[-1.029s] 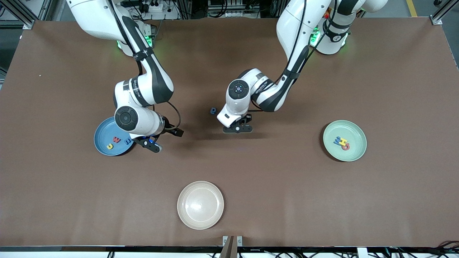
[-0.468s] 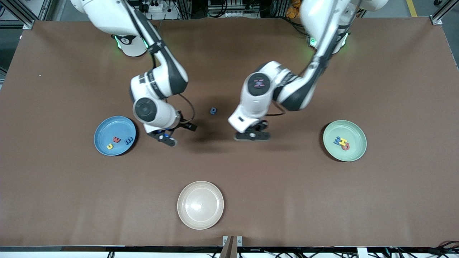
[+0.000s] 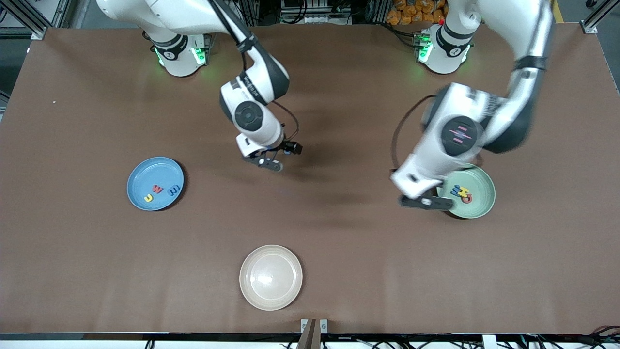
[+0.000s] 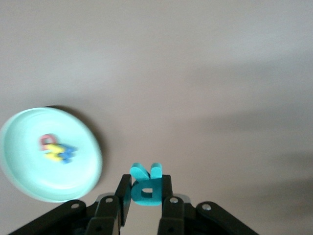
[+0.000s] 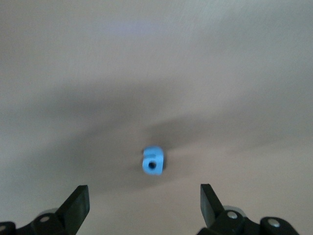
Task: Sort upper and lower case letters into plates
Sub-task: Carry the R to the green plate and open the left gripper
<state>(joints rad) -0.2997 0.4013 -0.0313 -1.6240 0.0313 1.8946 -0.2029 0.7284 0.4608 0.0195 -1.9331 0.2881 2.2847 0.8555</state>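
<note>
A smooth cream plate (image 3: 271, 277) lies nearest. The left gripper (image 4: 145, 196) pinches a flat teal letter (image 4: 145, 185) beside the round mint plate (image 3: 479, 198). The right gripper (image 5: 144, 203), fingers apart, hovers over a small blue letter (image 5: 153, 160).

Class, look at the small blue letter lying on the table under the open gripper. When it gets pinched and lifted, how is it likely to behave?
The blue letter looks thick and blocky, so it probably stays stiff rather than flopping. It is tiny between the right gripper's spread fingers, so likely very light. Lying flat, it seems unlikely to roll, though a nudge may slide it.
</note>
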